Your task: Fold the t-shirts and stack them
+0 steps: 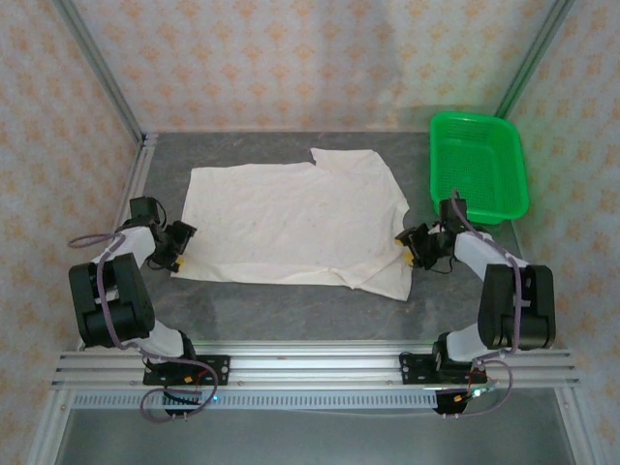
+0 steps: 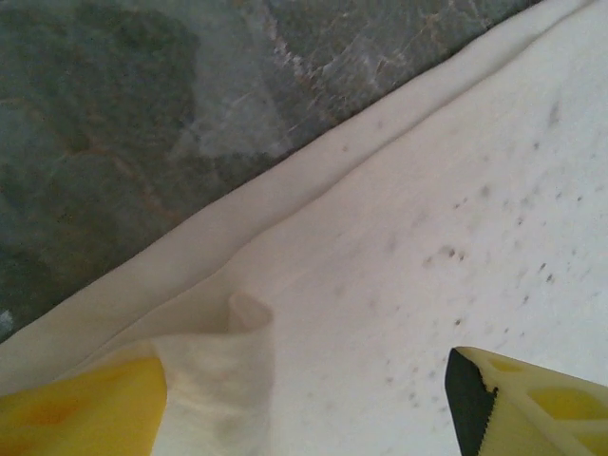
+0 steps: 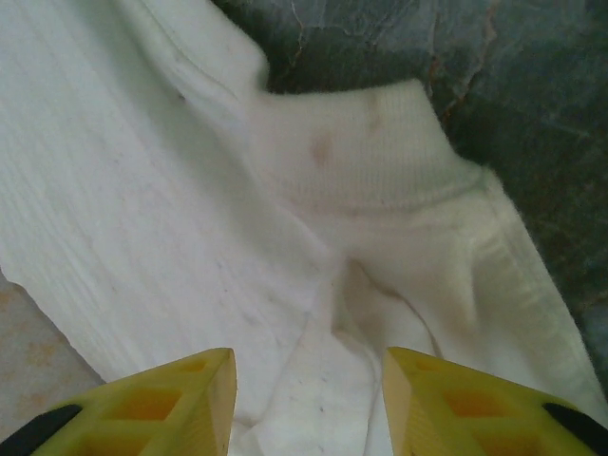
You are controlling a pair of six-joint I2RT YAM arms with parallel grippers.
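The off-white t-shirt (image 1: 291, 218) lies spread flat on the grey table (image 1: 291, 302), plain face up with faint dark specks showing through. My left gripper (image 1: 177, 250) sits at the shirt's near left edge. In the left wrist view, my left gripper (image 2: 309, 380) is open, its yellow fingers (image 2: 76, 408) wide apart over the t-shirt (image 2: 399, 237), a small lifted fold against the left one. My right gripper (image 1: 412, 247) is at the shirt's right edge. There my right gripper (image 3: 310, 380) is half open and closing, straddling rumpled t-shirt (image 3: 142, 190) cloth below a ribbed band (image 3: 380, 152).
An empty green plastic basket (image 1: 480, 165) stands at the back right, just behind the right arm. Bare marbled table (image 2: 142, 114) runs along the shirt's left edge and beyond its right edge. Metal frame posts and patterned walls close in the back and sides.
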